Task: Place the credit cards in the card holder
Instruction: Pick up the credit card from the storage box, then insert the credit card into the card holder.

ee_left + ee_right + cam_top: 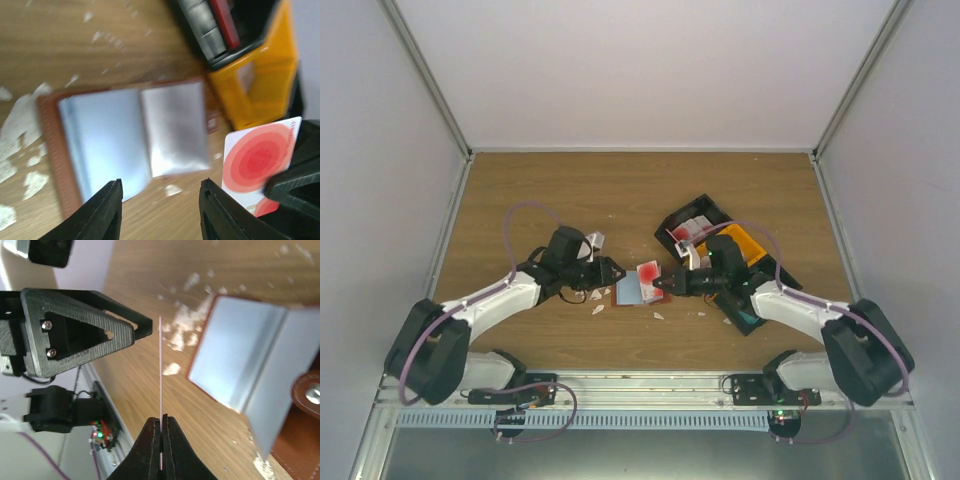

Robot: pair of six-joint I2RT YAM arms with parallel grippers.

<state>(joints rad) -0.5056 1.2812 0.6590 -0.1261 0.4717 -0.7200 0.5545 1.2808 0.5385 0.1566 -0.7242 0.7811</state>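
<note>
Right wrist view: your right gripper pinches a credit card edge-on, the spread card holder just rightward; left gripper parted, empty.

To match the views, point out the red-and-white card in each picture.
Top external: the red-and-white card sits at centre, pinched by the right claw.
Left wrist: the card is lower right.
Right wrist: the card is an edge-on thin line at centre.
Shared landmark: the open card holder.
</note>
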